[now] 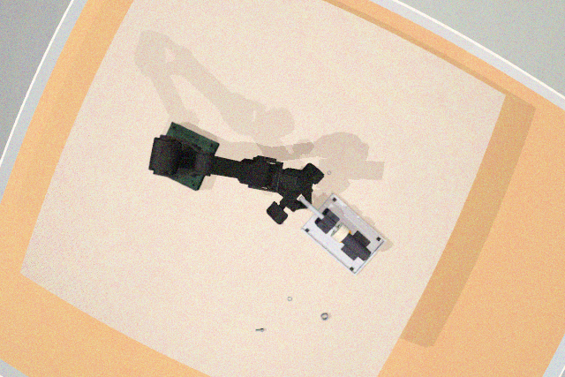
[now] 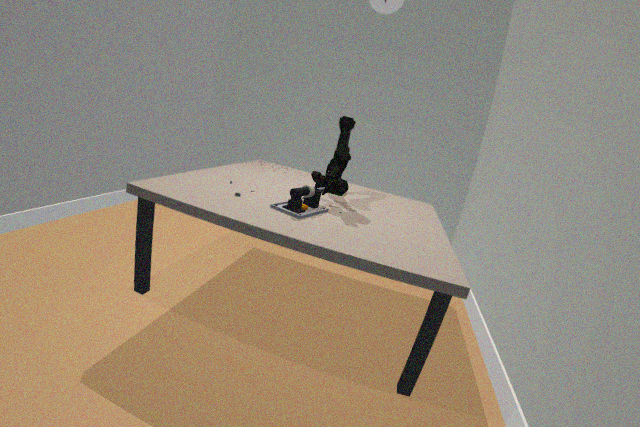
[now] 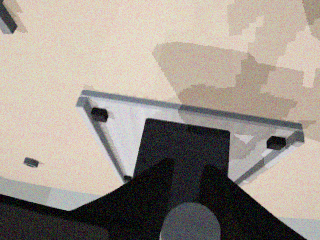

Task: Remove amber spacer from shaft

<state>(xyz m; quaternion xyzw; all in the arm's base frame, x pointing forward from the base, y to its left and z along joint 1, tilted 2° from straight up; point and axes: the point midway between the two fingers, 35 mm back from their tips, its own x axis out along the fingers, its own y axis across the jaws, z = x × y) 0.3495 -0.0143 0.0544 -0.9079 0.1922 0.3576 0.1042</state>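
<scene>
The light grey shaft (image 1: 313, 209) (image 3: 191, 227) sticks out of the smaller dark support block (image 1: 327, 221) (image 3: 185, 142) on its outer side. My gripper (image 1: 307, 204) (image 3: 187, 171) is shut on the shaft near its outer end, just outside that block. A cream spacer (image 1: 341, 233) (image 2: 310, 190) sits up between the support block and the big dark housing block (image 1: 356, 245) (image 2: 295, 200). The amber spacer (image 2: 303, 207) lies low beside the housing, below the shaft line; only a sliver shows from above. Whether the shaft's inner end is in the housing is hidden.
The blocks stand on a pale base plate (image 1: 314, 231) (image 3: 120, 135) with dark corner bolts. Small loose parts lie on the table: a dark ring (image 1: 324, 316), a thin ring (image 1: 290, 298), a small pin (image 1: 259, 329), and another small ring (image 1: 328, 172) near the arm.
</scene>
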